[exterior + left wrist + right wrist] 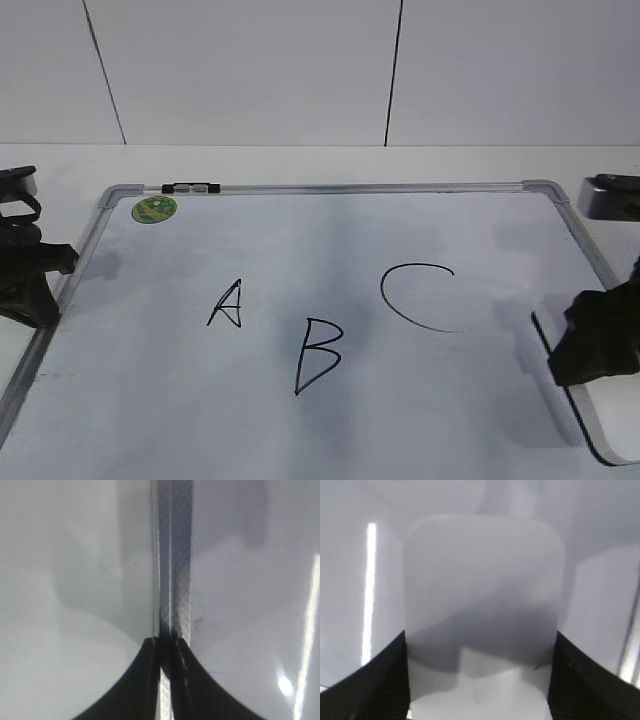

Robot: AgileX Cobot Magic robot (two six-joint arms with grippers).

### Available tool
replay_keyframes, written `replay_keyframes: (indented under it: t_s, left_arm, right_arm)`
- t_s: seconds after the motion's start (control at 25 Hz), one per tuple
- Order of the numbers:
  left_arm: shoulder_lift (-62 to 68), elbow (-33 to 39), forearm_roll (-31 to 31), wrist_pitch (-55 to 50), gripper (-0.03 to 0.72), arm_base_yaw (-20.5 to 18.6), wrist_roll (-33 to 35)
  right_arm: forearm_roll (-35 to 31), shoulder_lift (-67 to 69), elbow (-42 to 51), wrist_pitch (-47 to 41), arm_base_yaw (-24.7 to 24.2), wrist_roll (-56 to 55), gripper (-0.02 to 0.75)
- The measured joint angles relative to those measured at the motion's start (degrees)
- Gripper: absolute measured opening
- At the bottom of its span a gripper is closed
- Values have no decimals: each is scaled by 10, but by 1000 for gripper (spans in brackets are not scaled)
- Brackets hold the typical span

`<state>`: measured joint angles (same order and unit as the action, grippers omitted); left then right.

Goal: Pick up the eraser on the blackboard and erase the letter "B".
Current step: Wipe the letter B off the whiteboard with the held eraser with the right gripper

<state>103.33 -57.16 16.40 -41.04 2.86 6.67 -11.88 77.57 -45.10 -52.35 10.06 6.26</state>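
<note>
The blackboard (300, 240) is a white dry-erase board with a grey frame, lying flat on the table. The black letter "B" (318, 355) is whole, at the front middle of the board. The white eraser (603, 425) is held up over the board's right edge. My right gripper (590, 350) is raised, gripping it. In the right wrist view its two jaws (479, 680) press against both long sides of the eraser (482, 580). My left gripper (30, 290) sits at the board's left edge, jaws (166, 642) shut over the grey frame strip (175, 555).
A black "A" (227, 303) stands left of the B and a larger "C" (420, 297) to its right. A green sticker (154, 209) and a black-and-silver clip (190, 187) sit at the far left corner.
</note>
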Motion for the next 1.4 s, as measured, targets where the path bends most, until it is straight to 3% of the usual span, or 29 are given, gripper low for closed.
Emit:
replay_keyframes:
  t_s: [0.24,0.68,1.04,1.24,1.4]
  left_arm:
    - [0,0,0,0,29,0,0]
    - [0,0,3,0,29,0,0]
    - [0,0,3,0,29,0,0]
    - [0,0,3,0,29,0,0]
    - [0,0,3,0,29,0,0]
  right_arm:
    - [-4,37,-44,10,102,-4,530]
    - [0,159,-202,0,212,-7,530]
    - [34,259,-282,-8,267,-7,530]
    - [98,312,-366,-64,292,0,530]
    - [107,365,-432,-126,297,31,530]
